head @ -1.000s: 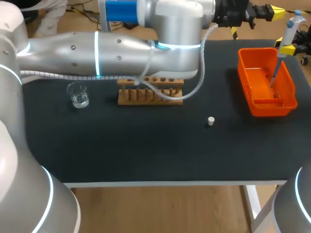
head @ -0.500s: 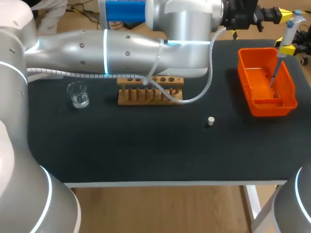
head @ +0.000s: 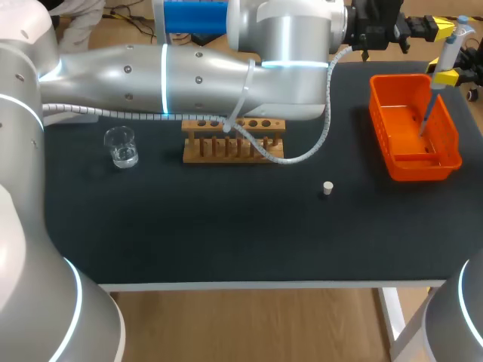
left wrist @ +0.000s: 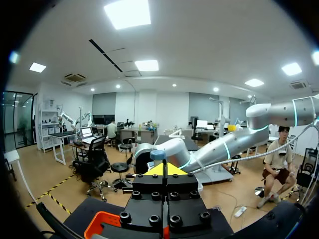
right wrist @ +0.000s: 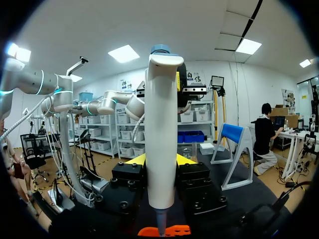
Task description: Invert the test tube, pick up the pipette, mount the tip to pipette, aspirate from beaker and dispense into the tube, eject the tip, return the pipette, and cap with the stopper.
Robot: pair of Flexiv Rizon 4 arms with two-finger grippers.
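The right gripper (right wrist: 159, 160) is clamped on the white pipette with a blue plunger cap (right wrist: 160, 124), both yellow tips pressed to the barrel, which stands upright with its narrow lower end hanging just above the orange plastic bin (head: 423, 167) beneath the fingers. The left gripper (left wrist: 165, 169) hangs near it, level with the pipette's cap, its yellow tips together on nothing. The small white stopper (head: 327, 188), slotted wooden tube rack (head: 234, 151) and clear glass beaker (head: 121, 147) sit well apart from both grippers.

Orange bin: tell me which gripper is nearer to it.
Right. The right gripper holds the pipette over the orange bin, at its far corner; the left gripper hangs farther back, beyond the far rim.
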